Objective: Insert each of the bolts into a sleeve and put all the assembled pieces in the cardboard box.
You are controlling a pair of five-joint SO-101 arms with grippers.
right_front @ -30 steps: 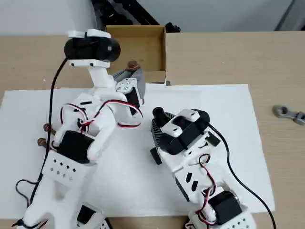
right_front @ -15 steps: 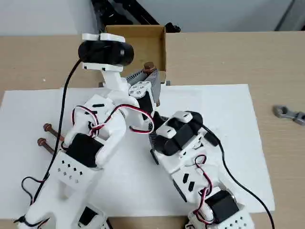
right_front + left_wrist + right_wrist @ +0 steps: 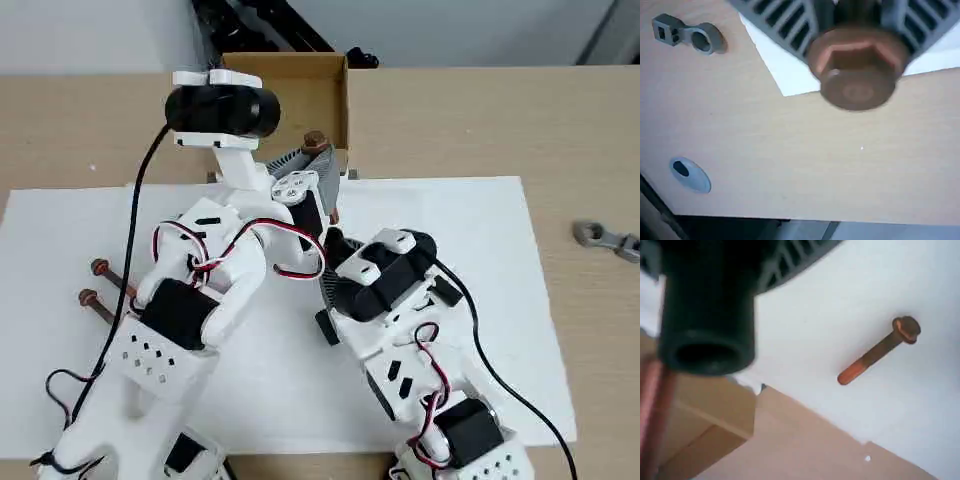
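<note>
Jaws closed on both arms: my left gripper (image 3: 855, 15) pinches a bolt (image 3: 857, 70) by the cardboard box (image 3: 300, 95), my right gripper (image 3: 715, 262) clasps a black sleeve (image 3: 707, 325) just beside its shaft; three loose bolts (image 3: 100, 270) lie on paper (image 3: 480, 230).

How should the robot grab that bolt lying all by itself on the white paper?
Probably best: take the loose bolt around the middle of its straight shank, coming down from above with the jaws across it. It lies flat on the white paper with bare space on both sides.
</note>
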